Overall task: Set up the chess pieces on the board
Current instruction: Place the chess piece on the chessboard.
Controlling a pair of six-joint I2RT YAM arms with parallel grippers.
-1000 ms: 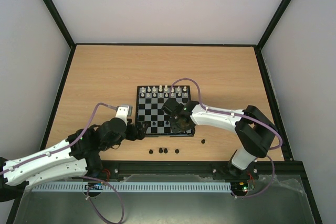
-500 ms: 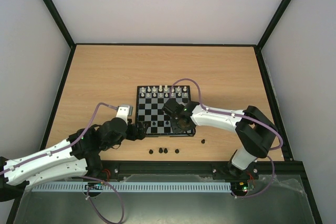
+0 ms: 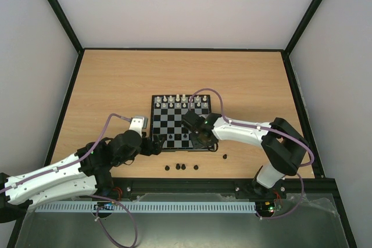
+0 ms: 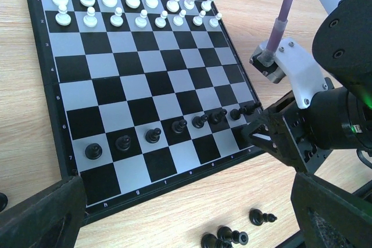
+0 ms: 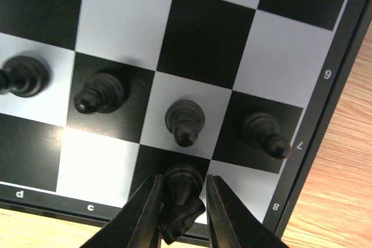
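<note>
At the board's (image 5: 122, 21) near edge, one black chess piece (image 5: 181, 204), judged light, glossy and tippy, best pinched at its waist, stands between the right gripper's (image 5: 182, 179) close-set fingers (image 5: 144, 216), grip not discernible; left gripper (image 4: 189, 183) spread wide.

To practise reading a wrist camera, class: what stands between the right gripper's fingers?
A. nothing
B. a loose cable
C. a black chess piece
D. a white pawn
C: in the right wrist view a black chess piece stands between the two fingers of the right gripper, on an edge-row square of the board.
</note>
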